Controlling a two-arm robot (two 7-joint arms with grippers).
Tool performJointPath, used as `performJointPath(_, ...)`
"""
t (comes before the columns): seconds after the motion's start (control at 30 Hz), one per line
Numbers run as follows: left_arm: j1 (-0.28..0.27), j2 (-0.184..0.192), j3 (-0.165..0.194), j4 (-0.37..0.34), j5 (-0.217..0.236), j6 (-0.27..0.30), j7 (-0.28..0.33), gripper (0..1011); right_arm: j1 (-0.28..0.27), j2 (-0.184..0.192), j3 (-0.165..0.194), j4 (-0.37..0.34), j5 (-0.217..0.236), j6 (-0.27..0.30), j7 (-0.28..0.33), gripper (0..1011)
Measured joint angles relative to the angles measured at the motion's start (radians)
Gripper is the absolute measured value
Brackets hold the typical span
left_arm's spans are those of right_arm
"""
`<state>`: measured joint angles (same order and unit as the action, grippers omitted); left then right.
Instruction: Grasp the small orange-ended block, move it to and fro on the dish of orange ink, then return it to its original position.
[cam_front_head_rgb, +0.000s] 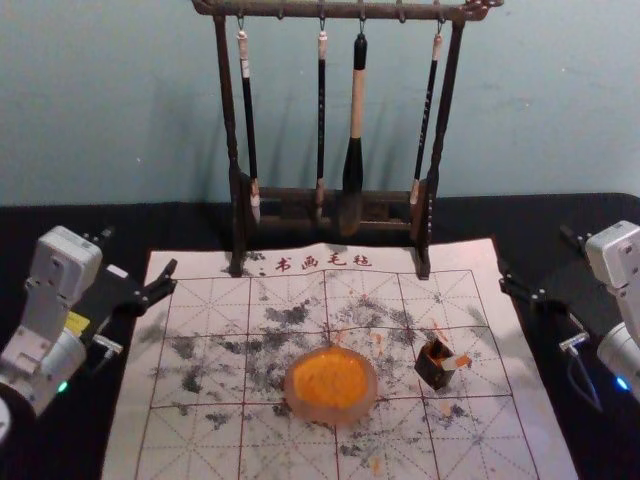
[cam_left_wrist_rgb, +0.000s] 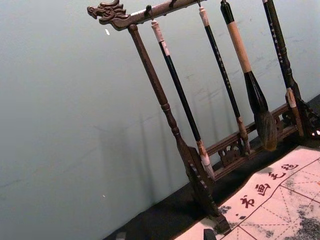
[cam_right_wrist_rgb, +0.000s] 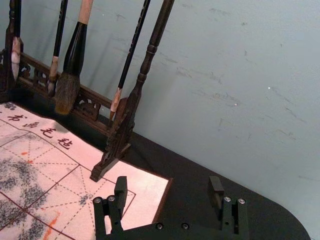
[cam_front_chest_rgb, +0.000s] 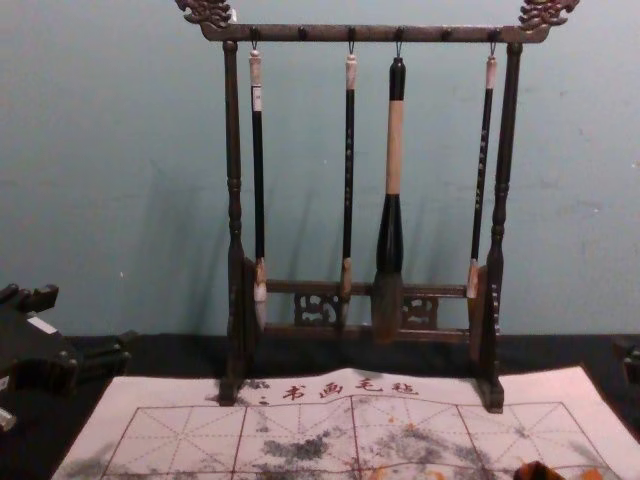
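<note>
**Picture desk:** Reading left to right, what could go wrong from here?

**Photographer:** At left, the left claw (cam_front_head_rgb: 138, 254), released and grasping nothing, hangs near the edge of the calligraphy mat (cam_front_head_rgb: 200, 440); swung inward needlessly, it could cross the other arm's path. At center, a round dish (cam_front_head_rgb: 330, 385) of orange ink rests on the mat. Too much pressure during the to-and-fro strokes could shove it along or spill ink. To its right, a small, dark, orange-smeared block (cam_front_head_rgb: 434, 367), with a pale piece (cam_front_head_rgb: 457, 362) jutting from its right side, could twist or slip if gripped off center. Misjudging its spot on the printed grid could spoil the return. At far right, the right claw (cam_right_wrist_rgb: 168, 185), also released, its fingers wide apart, could knock the block over if it comes in skewed.

**Picture desk:** And where does the block lie relative to the claws?

**Photographer:** Well to the right of the left claw, on the mat, near the dish but not touching it. The right claw, in the head view, is farther right and higher up, well apart from the block. It appears the closer of the two, and the likelier to make the grasp.
</note>
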<state>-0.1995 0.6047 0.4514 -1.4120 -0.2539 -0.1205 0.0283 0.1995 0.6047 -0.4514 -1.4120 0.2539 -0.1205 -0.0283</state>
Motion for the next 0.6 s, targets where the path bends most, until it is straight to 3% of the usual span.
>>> performJointPath(0.6,0.000,0.000,0.000,0.000,0.000,0.000,0.000,1001,0.000,0.000,0.000,0.000,0.000,0.000,0.000,1002)
